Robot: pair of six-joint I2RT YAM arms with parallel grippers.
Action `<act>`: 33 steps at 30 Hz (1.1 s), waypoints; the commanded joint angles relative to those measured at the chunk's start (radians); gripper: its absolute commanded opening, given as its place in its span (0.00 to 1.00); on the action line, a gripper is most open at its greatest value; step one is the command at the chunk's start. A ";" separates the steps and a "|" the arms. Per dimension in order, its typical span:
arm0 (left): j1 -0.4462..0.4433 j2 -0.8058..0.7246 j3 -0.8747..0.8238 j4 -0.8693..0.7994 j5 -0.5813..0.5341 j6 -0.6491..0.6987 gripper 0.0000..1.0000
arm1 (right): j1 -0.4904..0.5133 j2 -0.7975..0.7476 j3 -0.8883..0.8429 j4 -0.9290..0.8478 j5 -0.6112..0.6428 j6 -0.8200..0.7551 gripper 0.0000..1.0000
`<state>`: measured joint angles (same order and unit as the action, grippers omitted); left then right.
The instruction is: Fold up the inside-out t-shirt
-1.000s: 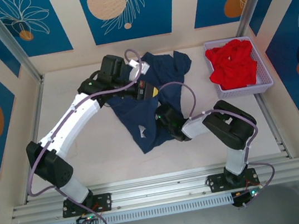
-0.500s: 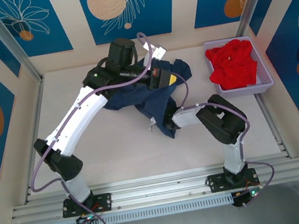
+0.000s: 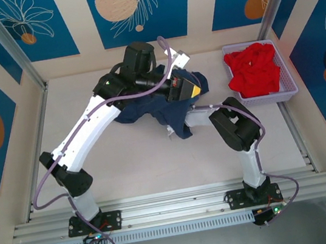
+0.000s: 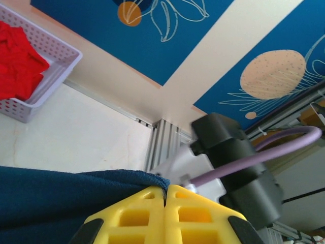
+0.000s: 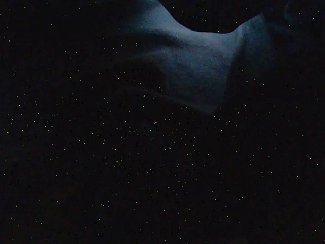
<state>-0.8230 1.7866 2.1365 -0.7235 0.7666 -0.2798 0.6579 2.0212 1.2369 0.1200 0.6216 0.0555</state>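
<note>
Top external view: on the table [image 3: 132, 163], the inside-out t-shirt [image 3: 178, 120] is bunched mid-table, its long axis running left to right. The left arm [image 3: 90, 127] is reached far across it. The left gripper [image 3: 193, 91] is clamped on a navy fold by its 2 yellow fingers [image 4: 137, 213]. The right arm [image 3: 237, 126] is folded back, with the right gripper buried under cloth, so its jaws cannot be judged.

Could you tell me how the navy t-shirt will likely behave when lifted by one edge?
Probably floppy: the t-shirt sags in folds below the left gripper pinching it. Likely light, since a fingertip pinch lifts much of it. Pushed, it may bunch rather than slide.
</note>
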 commanded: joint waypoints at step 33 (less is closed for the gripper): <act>-0.048 -0.069 0.046 -0.111 -0.183 0.079 0.00 | -0.079 -0.141 0.057 -0.180 -0.344 -0.060 0.86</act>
<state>-0.8665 1.7092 2.1574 -0.8391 0.5060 -0.2070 0.5804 1.8385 1.2354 -0.0490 0.2134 0.0059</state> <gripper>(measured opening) 0.046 0.865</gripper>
